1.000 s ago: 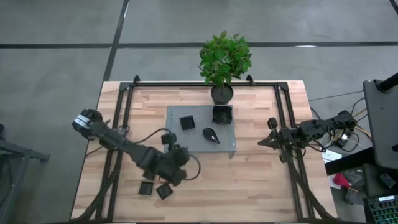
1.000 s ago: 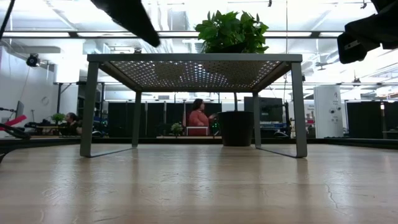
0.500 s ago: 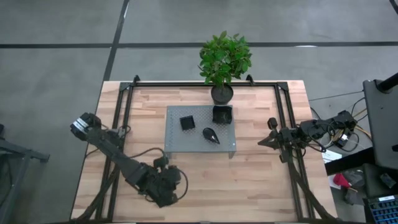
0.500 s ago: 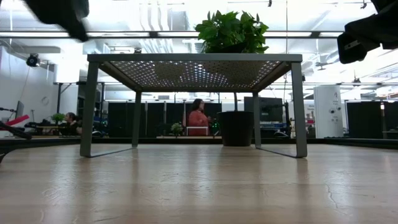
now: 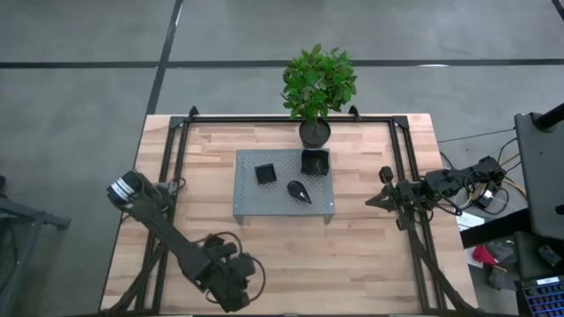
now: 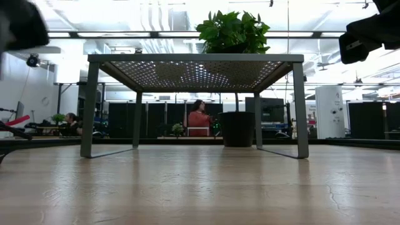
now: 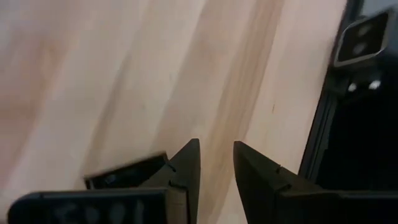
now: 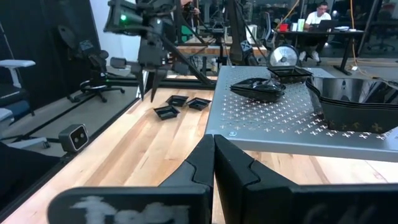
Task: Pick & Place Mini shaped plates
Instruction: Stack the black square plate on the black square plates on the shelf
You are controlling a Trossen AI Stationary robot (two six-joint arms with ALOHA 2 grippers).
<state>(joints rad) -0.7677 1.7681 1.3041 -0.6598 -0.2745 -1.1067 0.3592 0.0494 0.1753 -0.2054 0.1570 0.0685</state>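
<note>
Left gripper (image 7: 216, 163) over table near a black dish, no legible writing anywhere.

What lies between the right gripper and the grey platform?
Only bare wooden table top lies between the shut right gripper and the grey platform. The high view shows it, and the right wrist view agrees.

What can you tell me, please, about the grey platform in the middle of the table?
The grey platform is a rectangular perforated sheet, metal by its look, standing level on thin corner legs on the wooden table. Light shows through its holes from below. On top lie a small square black dish, a teardrop-shaped black dish and a stack of black dishes at the back corner. A potted plant stands just behind it. Neither gripper touches it.
</note>
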